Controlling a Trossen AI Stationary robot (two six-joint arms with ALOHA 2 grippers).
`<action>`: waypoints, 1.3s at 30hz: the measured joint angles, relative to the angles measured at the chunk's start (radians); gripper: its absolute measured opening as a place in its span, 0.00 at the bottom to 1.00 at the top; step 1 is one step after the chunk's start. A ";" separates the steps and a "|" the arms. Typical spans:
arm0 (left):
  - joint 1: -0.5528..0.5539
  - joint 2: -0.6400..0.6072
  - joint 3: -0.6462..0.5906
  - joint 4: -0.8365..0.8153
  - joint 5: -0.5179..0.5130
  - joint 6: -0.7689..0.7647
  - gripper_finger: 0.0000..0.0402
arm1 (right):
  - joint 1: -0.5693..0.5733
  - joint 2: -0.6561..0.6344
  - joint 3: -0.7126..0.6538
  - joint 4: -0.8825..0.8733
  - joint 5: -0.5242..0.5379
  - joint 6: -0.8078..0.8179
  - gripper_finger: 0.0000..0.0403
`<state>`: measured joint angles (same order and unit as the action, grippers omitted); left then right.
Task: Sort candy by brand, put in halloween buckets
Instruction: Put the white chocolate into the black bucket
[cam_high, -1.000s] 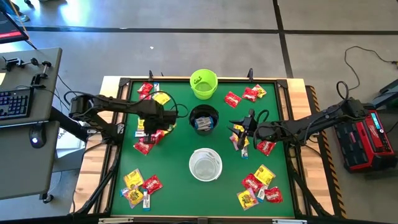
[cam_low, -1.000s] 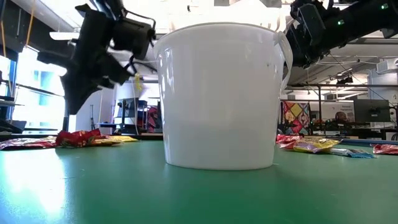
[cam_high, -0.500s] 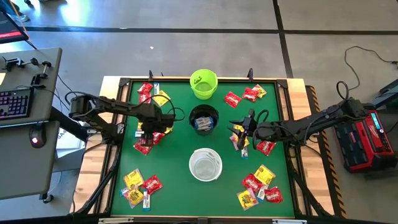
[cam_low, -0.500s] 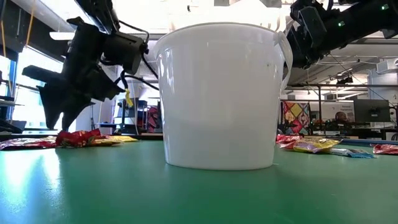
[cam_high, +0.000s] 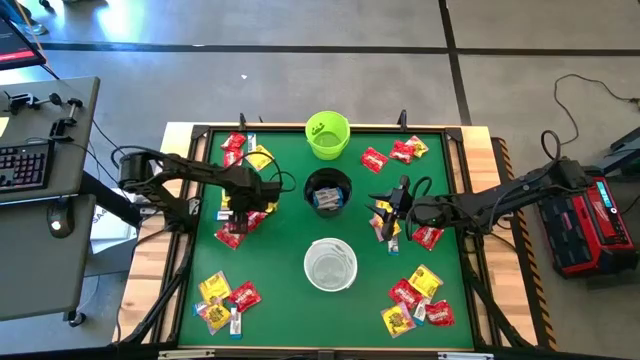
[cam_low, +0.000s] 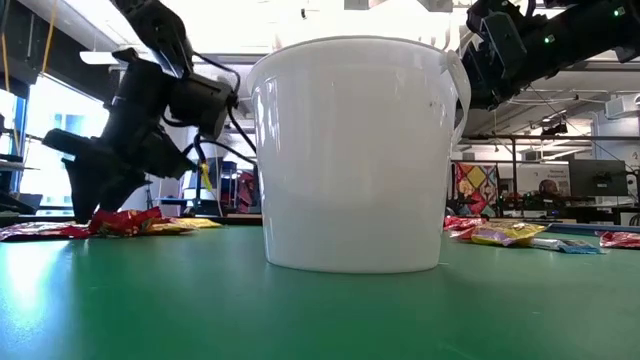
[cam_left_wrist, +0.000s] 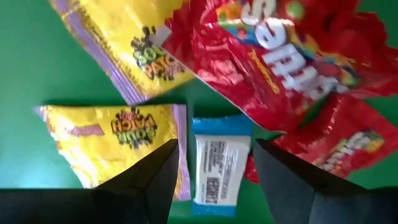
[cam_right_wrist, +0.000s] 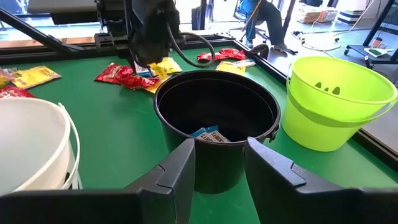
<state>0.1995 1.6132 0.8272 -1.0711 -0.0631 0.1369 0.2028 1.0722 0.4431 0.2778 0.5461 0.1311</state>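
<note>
Left claw (cam_left_wrist: 214, 163) lowered, open, empty | blue-white candy (cam_left_wrist: 219, 165) flat between fingers

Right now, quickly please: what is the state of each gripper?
Left gripper: open, fingers either side of a blue-and-white candy, not gripping it.
Right gripper: open, empty, facing the black bucket.

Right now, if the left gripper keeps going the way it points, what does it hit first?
Most likely the blue-and-white candy packet, lying flat between the open fingers of the left gripper, with a yellow packet beside it. Exact height above it is unclear.
</note>
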 joint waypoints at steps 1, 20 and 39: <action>0.003 0.013 0.000 0.010 0.000 0.007 0.50 | 0.000 0.000 0.000 -0.001 0.000 0.000 0.31; 0.011 0.068 0.003 0.050 0.002 0.023 0.38 | 0.000 0.000 0.000 -0.003 0.000 -0.001 0.31; 0.015 0.073 0.079 0.030 -0.001 0.074 0.01 | 0.000 0.000 0.000 -0.002 0.006 0.002 0.31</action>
<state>0.2147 1.6867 0.9063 -1.0408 -0.0643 0.2110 0.2028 1.0725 0.4431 0.2756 0.5522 0.1333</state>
